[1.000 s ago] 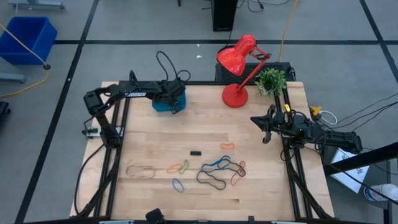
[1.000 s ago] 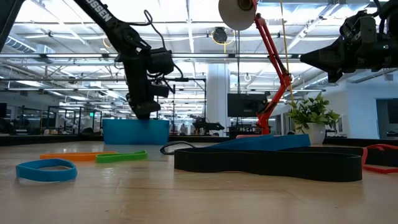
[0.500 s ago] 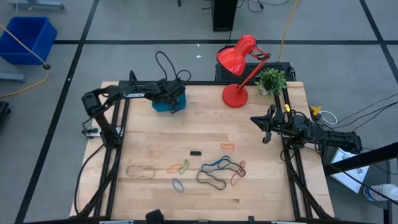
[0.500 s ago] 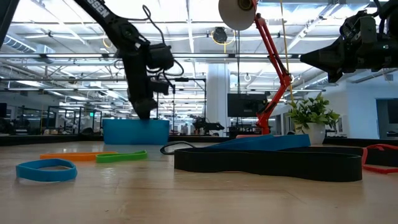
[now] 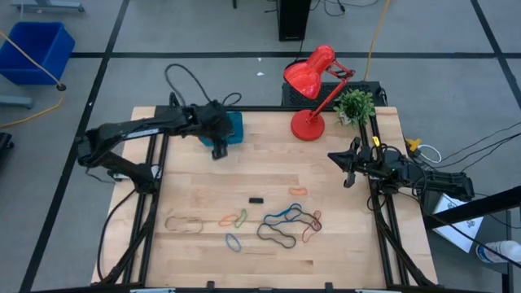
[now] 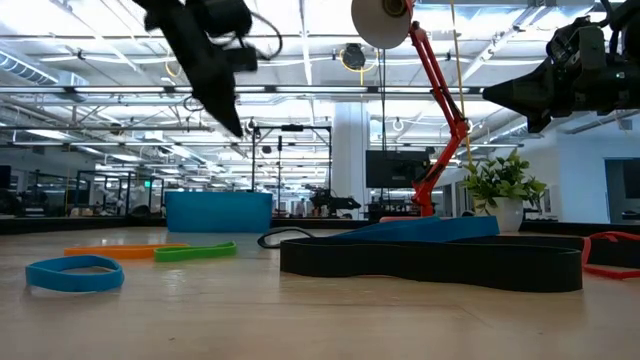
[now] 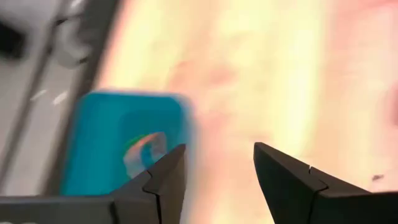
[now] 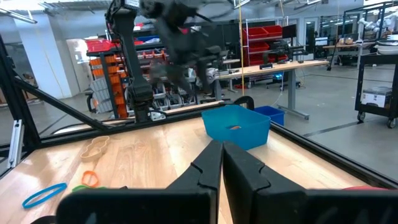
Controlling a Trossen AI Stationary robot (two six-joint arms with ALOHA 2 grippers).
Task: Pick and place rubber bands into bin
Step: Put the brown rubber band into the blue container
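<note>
Above the bin [image 5: 230, 128] at the tabletop's far-left edge, your left gripper [image 7: 214, 180] hangs spread and empty; drop done, I judge; next target: rubber bands [image 5: 281, 224] near front edge.

bin [image 8: 237, 127] on table [image 8: 143, 155]; rubber bands [image 8: 74, 183] near; right gripper [image 8: 222, 163] closed

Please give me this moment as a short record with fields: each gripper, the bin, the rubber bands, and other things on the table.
left gripper: open, empty, raised beside the bin
right gripper: shut, waiting at the table's right edge
bin: at the far left of the table, something small inside
rubber bands: many lying loose on the near half of the table
other things: red lamp, small plant
</note>
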